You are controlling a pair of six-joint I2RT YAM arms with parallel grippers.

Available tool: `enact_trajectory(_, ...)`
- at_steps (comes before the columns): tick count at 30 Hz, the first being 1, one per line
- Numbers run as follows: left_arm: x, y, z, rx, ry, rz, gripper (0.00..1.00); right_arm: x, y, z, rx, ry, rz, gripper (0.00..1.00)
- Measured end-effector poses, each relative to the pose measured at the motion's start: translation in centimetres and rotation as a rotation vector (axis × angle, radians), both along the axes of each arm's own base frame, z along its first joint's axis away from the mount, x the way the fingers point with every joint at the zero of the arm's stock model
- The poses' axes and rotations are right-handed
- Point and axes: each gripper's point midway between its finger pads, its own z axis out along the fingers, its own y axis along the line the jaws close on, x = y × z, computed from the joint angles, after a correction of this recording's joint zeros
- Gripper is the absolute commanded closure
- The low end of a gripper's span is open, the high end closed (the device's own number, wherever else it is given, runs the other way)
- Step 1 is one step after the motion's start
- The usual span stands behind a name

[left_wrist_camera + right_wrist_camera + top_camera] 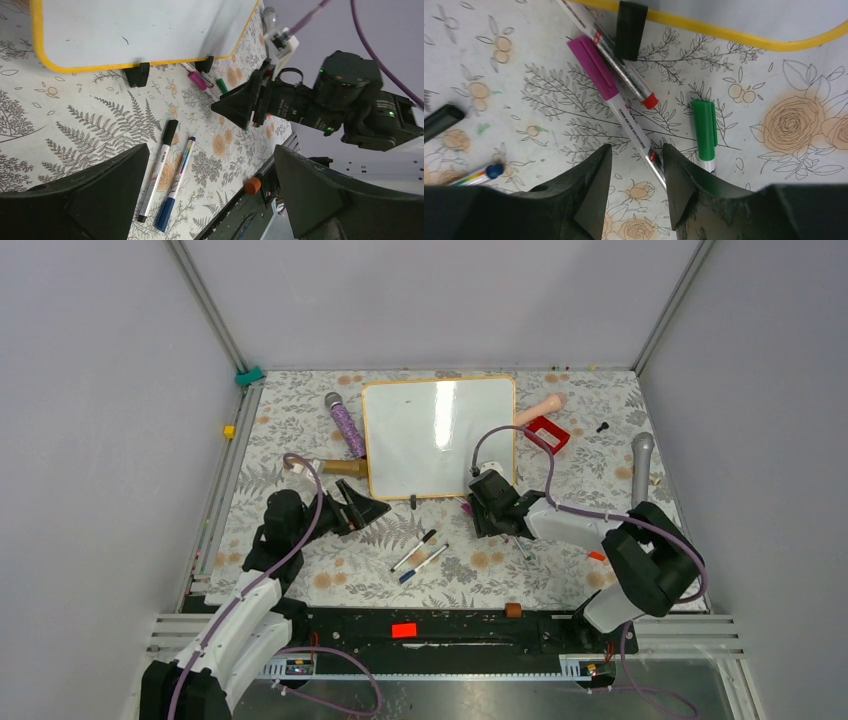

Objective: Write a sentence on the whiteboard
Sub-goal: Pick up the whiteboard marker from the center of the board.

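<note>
Right gripper (636, 150): fingers part-way apart, low over the floral-print table cover (470, 575), straddling the tail end of a white marker with a purple-pink cap (593, 67). There is a gap on both sides and nothing is clamped. The barrel runs closer to the right-hand finger.

Crowding that marker:
- A white marker with a red end (624, 75) lies alongside it on the far side, touching along the cap.
- That red-ended marker sits against a small black clip (630, 22) on the board's near edge.
- A green-capped marker (704, 127) lies just to the right, apart from the purple-capped one.

The large glossy whiteboard with a thin orange-yellow frame (440, 430) lies flat at centre far, its near right corner just beyond the right gripper. Its surface is white with glare and one tiny dark fleck.

Left gripper (210, 155): fingers spread wide, holding nothing, off the board's near left corner and pointing right.

Between the two grippers, on the near side, are a black-capped white marker (160, 167) and a blue-capped multicolour pen (175, 187). They lie side by side and are not held.

Elsewhere:
- Left of the board: a purple patterned stick with a grey head (345, 425), and a separate brown piece (340, 468).
- Right of the board: a red rectangular frame (548, 433), a pale pink cylinder (540, 408) and a grey microphone (641, 465).
</note>
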Motion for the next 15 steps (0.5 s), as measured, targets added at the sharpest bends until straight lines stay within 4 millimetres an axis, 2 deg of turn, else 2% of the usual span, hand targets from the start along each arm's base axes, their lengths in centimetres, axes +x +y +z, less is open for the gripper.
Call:
enact_trajectory(1, 0.0, -0.1, 0.0, -0.001, -0.001, -0.006, 0.02, -0.1, -0.1, -0.5, -0.017, 0.009, -0.002, 0.54)
enact_trajectory(4, -0.3, -0.5, 0.0, -0.002, 0.001, -0.026, 0.02, 0.1, -0.2, -1.0, -0.047, 0.006, -0.003, 0.8)
enact_trajectory(7, -0.6, -0.8, 0.0, -0.002, 0.0, -0.04, 0.02, 0.3, 0.0, -1.0, -0.056, -0.001, 0.001, 0.98)
enact_trajectory(12, -1.2, -1.7, -0.1, -0.001, 0.004, -0.075, 0.03, -0.4, 0.5, -0.8, -0.044, 0.009, 0.028, 1.0)
enact_trajectory(15, -1.6, -2.7, -0.2, 0.002, 0.025, -0.111, 0.04, -1.6, 0.7, 0.3, -0.003, 0.026, 0.068, 1.0)
